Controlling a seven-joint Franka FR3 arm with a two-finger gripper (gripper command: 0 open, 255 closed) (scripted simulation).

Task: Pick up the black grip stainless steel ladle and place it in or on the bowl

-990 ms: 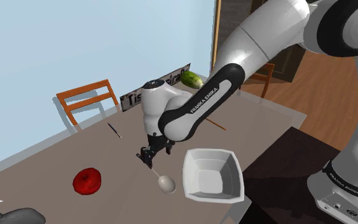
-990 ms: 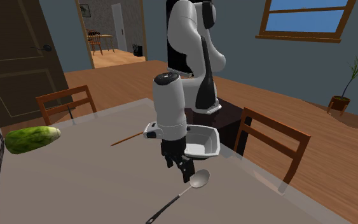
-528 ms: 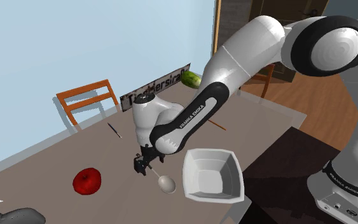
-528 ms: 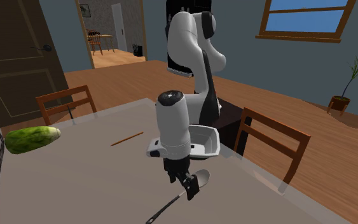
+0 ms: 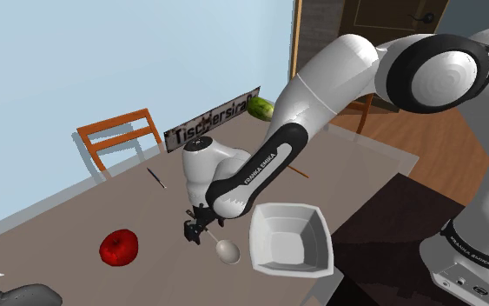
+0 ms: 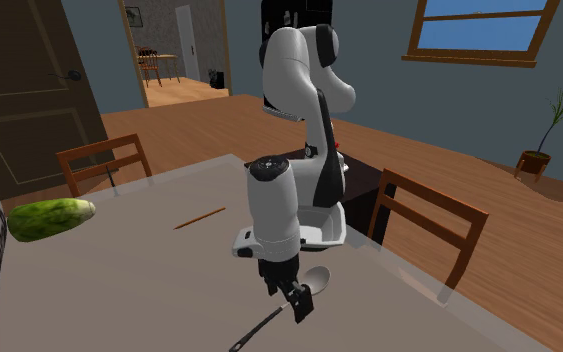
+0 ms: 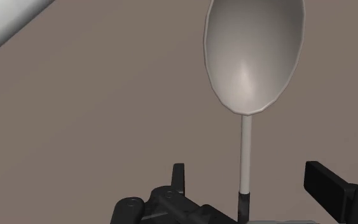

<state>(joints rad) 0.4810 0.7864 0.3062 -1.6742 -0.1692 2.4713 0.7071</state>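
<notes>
While the gripper (image 7: 248, 172) stands parted astride its thin stem, the ladle (image 7: 254, 57) shows a pale oval scoop.

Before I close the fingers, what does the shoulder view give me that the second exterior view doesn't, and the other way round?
Shoulder view: a red apple on the table and a lettered sign at the table's far edge.
Second exterior view: a window, a potted plant and a dark door.
Both: the gripper low over the handle of the ladle, the white bowl beside it, a green vegetable and a thin brown stick.
</notes>
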